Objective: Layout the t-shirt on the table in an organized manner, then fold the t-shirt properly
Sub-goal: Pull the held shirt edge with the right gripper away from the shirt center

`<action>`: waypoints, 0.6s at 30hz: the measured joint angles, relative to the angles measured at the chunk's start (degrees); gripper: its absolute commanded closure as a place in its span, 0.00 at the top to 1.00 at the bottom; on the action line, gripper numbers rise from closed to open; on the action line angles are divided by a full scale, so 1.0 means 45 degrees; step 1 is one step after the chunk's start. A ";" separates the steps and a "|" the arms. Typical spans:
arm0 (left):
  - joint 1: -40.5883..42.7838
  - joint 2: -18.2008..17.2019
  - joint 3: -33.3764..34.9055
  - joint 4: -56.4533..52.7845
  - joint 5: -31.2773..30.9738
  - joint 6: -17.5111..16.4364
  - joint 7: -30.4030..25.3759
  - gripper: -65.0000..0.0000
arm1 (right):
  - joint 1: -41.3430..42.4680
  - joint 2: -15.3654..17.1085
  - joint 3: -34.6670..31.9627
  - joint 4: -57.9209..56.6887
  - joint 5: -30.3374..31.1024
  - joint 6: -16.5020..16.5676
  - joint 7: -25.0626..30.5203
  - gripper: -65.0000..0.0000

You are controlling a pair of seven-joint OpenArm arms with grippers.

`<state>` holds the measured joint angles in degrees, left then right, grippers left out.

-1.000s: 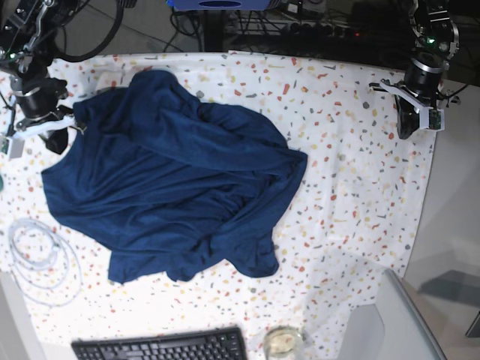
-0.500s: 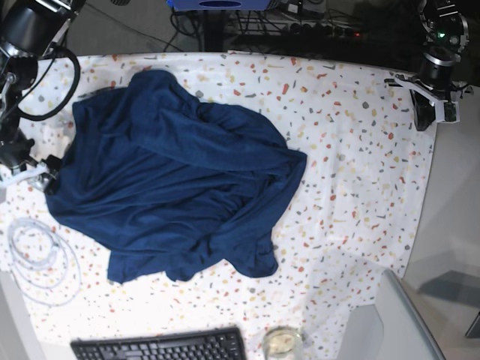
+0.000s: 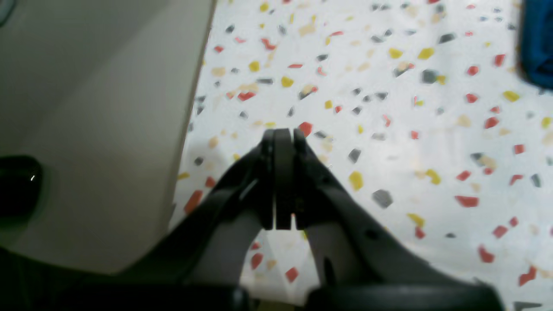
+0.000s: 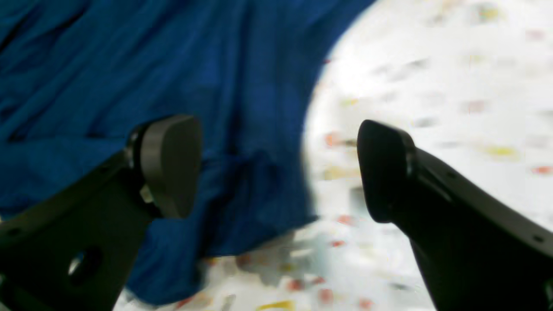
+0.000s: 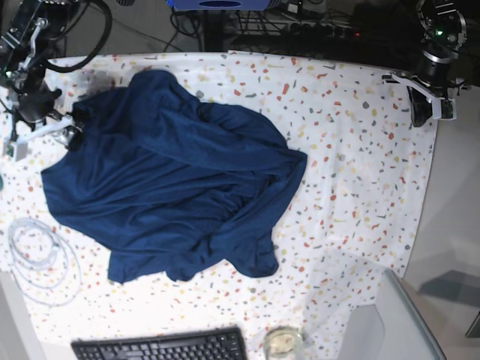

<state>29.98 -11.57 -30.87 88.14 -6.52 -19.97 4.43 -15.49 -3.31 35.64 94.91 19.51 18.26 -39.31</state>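
The t-shirt (image 5: 172,180) lies crumpled in a dark navy heap on the left and middle of the table (image 5: 360,172). My right gripper (image 5: 66,132) hovers at the shirt's far left edge. In the right wrist view the right gripper (image 4: 276,168) is open, with the t-shirt (image 4: 173,65) hem running between the two fingers (image 4: 168,164). My left gripper (image 5: 421,112) is at the table's far right corner, away from the shirt. The left wrist view shows the left gripper (image 3: 281,134) shut on nothing above the speckled table (image 3: 389,108); a bit of t-shirt (image 3: 538,43) shows at the top right.
A coiled white cable (image 5: 37,259) lies at the table's left edge. A black keyboard (image 5: 161,346) and a small glass jar (image 5: 283,341) sit at the front. Bare grey surface (image 5: 450,225) borders the cloth on the right, and also shows as grey surface (image 3: 86,108) beside the left gripper.
My right arm swung down to the shirt's left edge and back up to its far left corner, and its jaws went from shut to open. The left arm shifted slightly toward the far right corner.
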 measured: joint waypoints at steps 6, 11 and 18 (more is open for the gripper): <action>-0.0282 -0.0024 0.0019 -0.0034 0.0000 0.0005 -0.0029 0.00 | -0.0908 -0.0277 -0.0316 -0.0214 0.0024 0.0049 -0.0316 0.67; -0.0272 0.0034 0.0029 -0.0005 0.0005 -0.0010 -0.0029 0.00 | -0.0908 -0.0073 -0.0306 -0.0534 0.0097 0.0044 -0.0073 0.57; -0.0272 0.0010 0.0039 -0.0053 0.0005 -0.0005 -0.0024 0.00 | -0.0724 -0.0107 -0.0335 -0.1457 0.0097 0.1200 -0.0204 0.42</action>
<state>28.75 -11.53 -30.70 87.90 -6.50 -19.99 4.32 -18.74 -3.79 34.13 88.36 19.94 23.66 -40.23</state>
